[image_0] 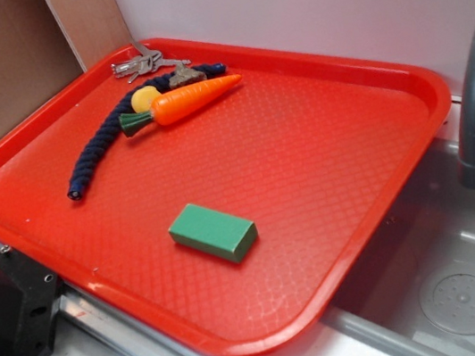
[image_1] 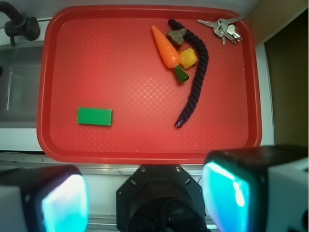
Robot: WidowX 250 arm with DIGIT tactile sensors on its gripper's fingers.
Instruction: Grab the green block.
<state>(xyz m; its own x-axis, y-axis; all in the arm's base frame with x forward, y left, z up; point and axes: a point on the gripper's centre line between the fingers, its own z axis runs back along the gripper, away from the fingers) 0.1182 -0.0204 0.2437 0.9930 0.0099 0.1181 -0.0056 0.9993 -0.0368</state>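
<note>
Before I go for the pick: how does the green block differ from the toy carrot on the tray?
The green block is flat, rectangular and plain green; the toy carrot is longer, tapered and orange with a green stem. The block lies alone, while the carrot sits among a dark rope, a yellow piece and keys. Both rest on the red tray.

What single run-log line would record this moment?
phase: pre-approach | gripper: open, above tray edge | green block: flat, untouched, alone | carrot, rope, keys: far corner
</note>
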